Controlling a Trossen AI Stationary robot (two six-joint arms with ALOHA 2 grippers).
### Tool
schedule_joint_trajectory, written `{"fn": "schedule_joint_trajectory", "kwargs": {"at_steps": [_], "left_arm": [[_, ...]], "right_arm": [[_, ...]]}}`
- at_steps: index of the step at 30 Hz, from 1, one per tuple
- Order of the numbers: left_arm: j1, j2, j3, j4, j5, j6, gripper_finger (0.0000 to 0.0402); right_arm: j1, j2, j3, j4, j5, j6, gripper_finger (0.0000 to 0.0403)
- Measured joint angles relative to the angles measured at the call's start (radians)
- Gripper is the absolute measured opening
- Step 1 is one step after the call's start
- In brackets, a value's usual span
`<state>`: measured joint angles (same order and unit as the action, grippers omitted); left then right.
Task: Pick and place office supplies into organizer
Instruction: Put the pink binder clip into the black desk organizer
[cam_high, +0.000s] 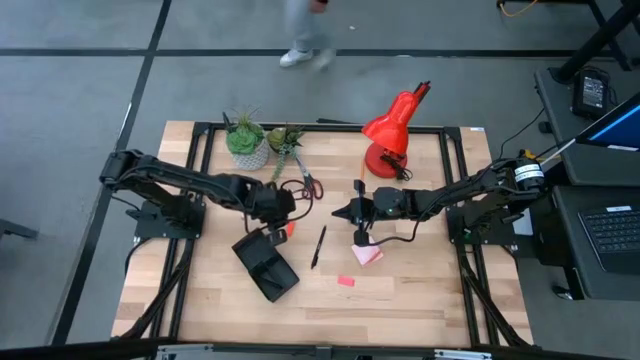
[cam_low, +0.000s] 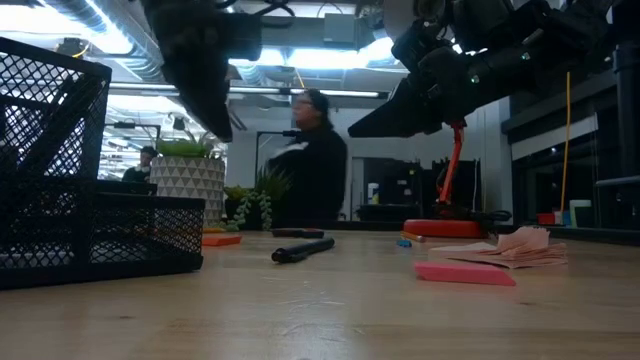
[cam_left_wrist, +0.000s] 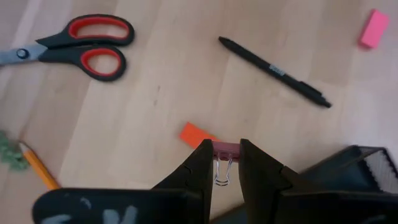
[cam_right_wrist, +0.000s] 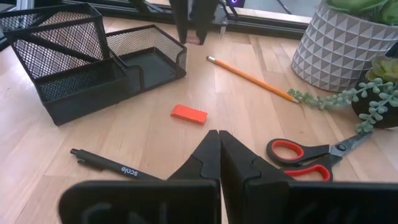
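fingers of the left gripper (cam_left_wrist: 225, 163) are clamped on a small red binder clip (cam_left_wrist: 226, 151), its wire loop hanging between them; only the left wrist view shows this, the high view giving just a dark mass. left gripper (cam_high: 272, 212) hangs above the table beside the organizer (cam_high: 266, 267), arm reaching in low from the left edge. right gripper (cam_right_wrist: 219, 149) is pressed shut on nothing, held over bare wood, arm stretched toward the centre (cam_high: 352, 211). right wrist view reveals the organizer (cam_right_wrist: 93, 62) as black wire mesh with compartments. orange eraser (cam_right_wrist: 189, 114) lies flat near it. black pen (cam_left_wrist: 273, 71), red-handled scissors (cam_left_wrist: 74, 46), yellow pencil (cam_right_wrist: 252, 79) and pink sticky-note pad (cam_high: 366, 254) lie loose on the pale wooden table (cam_high: 420, 290).
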<state>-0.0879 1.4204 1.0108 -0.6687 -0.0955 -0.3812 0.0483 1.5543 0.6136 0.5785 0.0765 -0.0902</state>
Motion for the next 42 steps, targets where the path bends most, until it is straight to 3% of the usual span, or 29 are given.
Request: {"fn": "schedule_joint_trajectory", "kwargs": {"at_steps": [16,23,34,42], "left_arm": [[-0.084,0.252,0.28,-0.246,0.075,-0.123,0.0056],[-0.124,0.307,0.397,-0.341,0.125,-0.22,0.0056],[-0.196,0.348,0.426,-0.349,0.125,-0.388,0.0056],[-0.22,0.412,0.426,-0.345,0.193,-0.425,0.0056]], "right_arm": [[0.0,0.0,0.0,-0.001,0.0,0.002,0.0],[0.0,0.0,0.0,-0.007,0.0,0.002,0.0],[0.0,0.0,0.0,-0.007,0.0,0.003,0.0],[0.0,0.0,0.0,-0.007,0.0,0.003,0.0]]}}
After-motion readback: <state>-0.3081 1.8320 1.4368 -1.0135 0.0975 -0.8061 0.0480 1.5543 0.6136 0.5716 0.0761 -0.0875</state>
